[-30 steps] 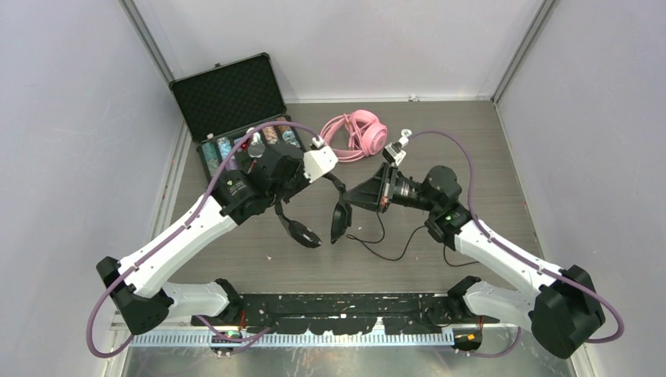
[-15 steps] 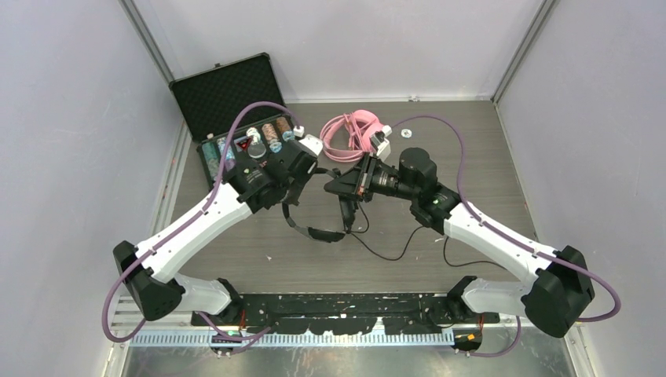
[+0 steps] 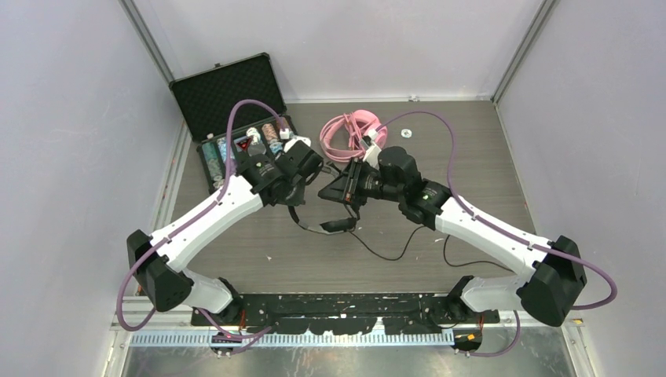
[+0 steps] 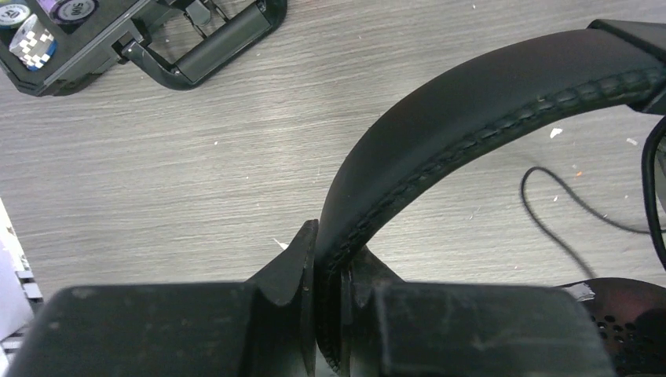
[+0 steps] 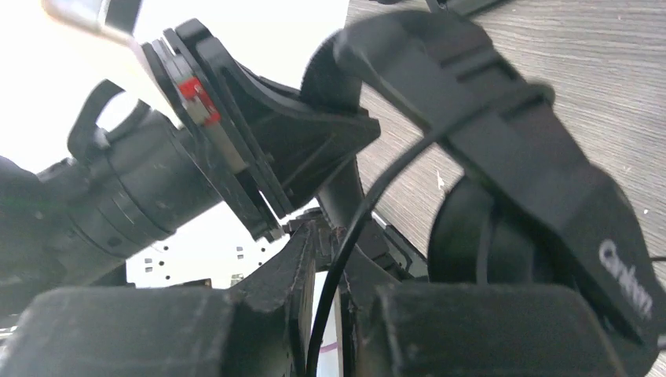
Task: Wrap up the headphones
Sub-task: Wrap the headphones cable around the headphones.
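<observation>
The black headphones [image 3: 334, 225] hang between my two grippers over the middle of the table. My left gripper [image 3: 305, 187] is shut on their padded headband [image 4: 471, 110]; in the left wrist view the band is pinched between the jaws of this gripper [image 4: 328, 263]. My right gripper [image 3: 330, 192] sits right beside it, opening around the thin black cable [image 5: 369, 196], which runs between its jaws [image 5: 330, 263] next to an earcup arm [image 5: 542, 173]. The rest of the cable [image 3: 389, 253] trails on the table. The pink headphones [image 3: 349, 129] lie with their coiled cable at the far centre.
An open black case [image 3: 228, 98] with poker chips stands at the far left; its handle shows in the left wrist view [image 4: 212, 47]. A small silver disc [image 3: 406, 133] lies at the far right of the pink headset. Grey walls close in on three sides.
Both grippers have moved down and closer together, carrying the black headphones with them. The right arm has swung left; the hanging earcup has risen nearer the grippers.
</observation>
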